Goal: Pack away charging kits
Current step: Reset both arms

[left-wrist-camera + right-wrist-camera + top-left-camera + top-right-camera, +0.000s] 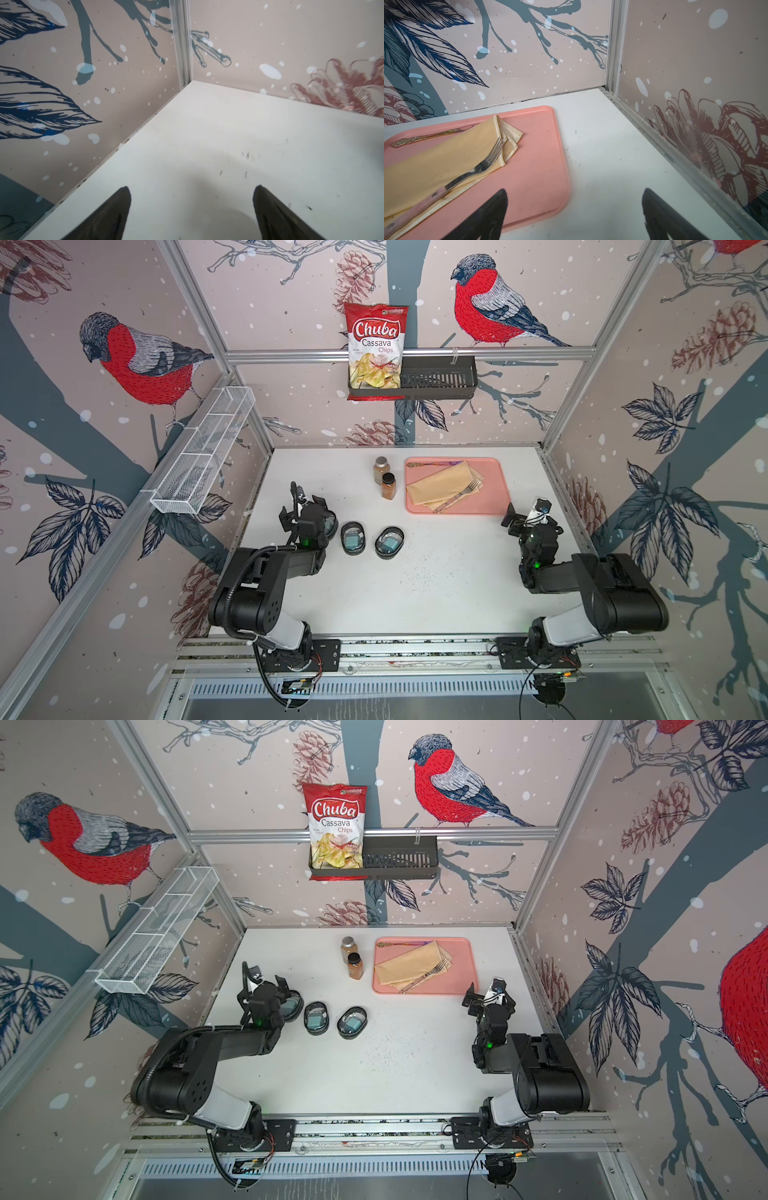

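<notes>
Packing looks about done: three oval cases point(354, 550) sit in a row on the table point(436, 580), teal chargers point(352, 539) showing inside two, the third half hidden under my left tool point(191, 189). No loose pieces show. It and my right tool point(575, 192) gape wide, empty.

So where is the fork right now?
In both top views the fork lies on the yellow napkin on the pink tray, on the right side, ahead of the right gripper.
</notes>
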You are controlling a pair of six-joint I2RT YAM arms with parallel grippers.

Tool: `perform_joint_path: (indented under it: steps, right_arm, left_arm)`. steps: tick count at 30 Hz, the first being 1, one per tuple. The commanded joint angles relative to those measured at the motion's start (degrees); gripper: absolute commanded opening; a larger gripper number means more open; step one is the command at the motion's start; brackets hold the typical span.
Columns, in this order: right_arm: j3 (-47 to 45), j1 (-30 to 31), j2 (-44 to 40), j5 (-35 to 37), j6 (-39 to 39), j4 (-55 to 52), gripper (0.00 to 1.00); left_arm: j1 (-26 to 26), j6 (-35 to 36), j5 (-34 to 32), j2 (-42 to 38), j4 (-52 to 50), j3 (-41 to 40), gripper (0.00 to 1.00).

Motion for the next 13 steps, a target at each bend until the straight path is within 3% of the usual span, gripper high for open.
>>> perform_joint_path:
  steps: [1, 2, 3, 5, 6, 8, 13]
  right_arm:
    - [0.23, 0.10, -0.13, 1.40, 0.50, 0.83, 1.00]
    - [0.21, 0.09, -0.17, 1.40, 0.47, 0.85, 1.00]
    - [0.21, 0.09, -0.13, 1.42, 0.49, 0.78, 1.00]
    - [0.21, 0.19, -0.09, 1.64, 0.49, 0.86, 1.00]
    - [0.16, 0.28, -0.04, 1.66, 0.40, 0.99, 1.00]
    - [0.54, 0.18, 0.04, 1.58, 0.42, 0.61, 1.00]
    - [0.49, -0.31, -0.08, 0.43, 0.67, 0.36, 1.00]
  left_arm:
    - [4.74, 1.76, 15.06, 1.45, 27.85, -13.95, 0.98]
    - [4.97, 1.93, 13.47, 3.54, 34.61, -15.56, 0.97]
    - [4.72, 1.79, 13.35, 2.40, 31.42, -14.65, 0.97]
    - [4.68, -1.15, 13.42, -2.15, 11.52, -7.64, 0.98]
    - [4.37, 0.07, 12.78, -0.65, 9.63, -5.72, 0.98]
    - [2.01, 2.59, 9.12, 1.03, 14.26, -6.71, 0.98]
    - [2.43, 1.32, 9.59, 0.06, 10.68, -5.69, 0.98]
